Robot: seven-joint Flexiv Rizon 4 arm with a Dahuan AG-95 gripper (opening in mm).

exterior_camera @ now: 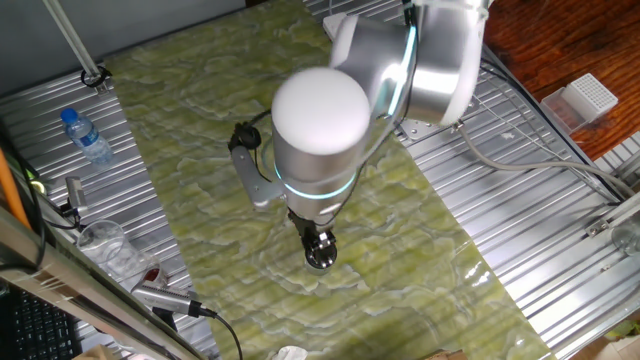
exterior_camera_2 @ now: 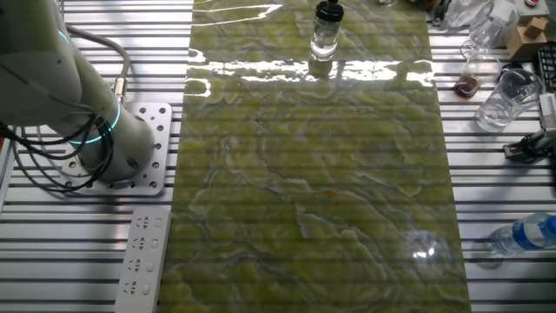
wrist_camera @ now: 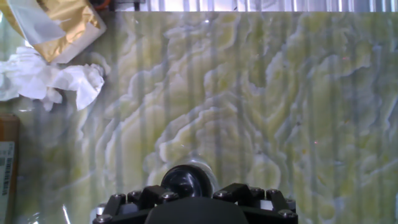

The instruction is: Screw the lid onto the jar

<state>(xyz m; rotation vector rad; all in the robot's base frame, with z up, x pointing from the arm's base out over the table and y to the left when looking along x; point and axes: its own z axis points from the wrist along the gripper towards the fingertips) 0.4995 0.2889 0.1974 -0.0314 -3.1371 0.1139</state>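
The jar (exterior_camera_2: 324,38) stands upright on the green tabletop (exterior_camera_2: 313,191) with the lid (wrist_camera: 185,181) on its mouth; the hand (exterior_camera: 319,247) sits directly above, presumably for twisting, its grip hidden.

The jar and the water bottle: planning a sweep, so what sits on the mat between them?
Nothing. In the other fixed view, only bare green mat stretches from the jar to the water bottle.
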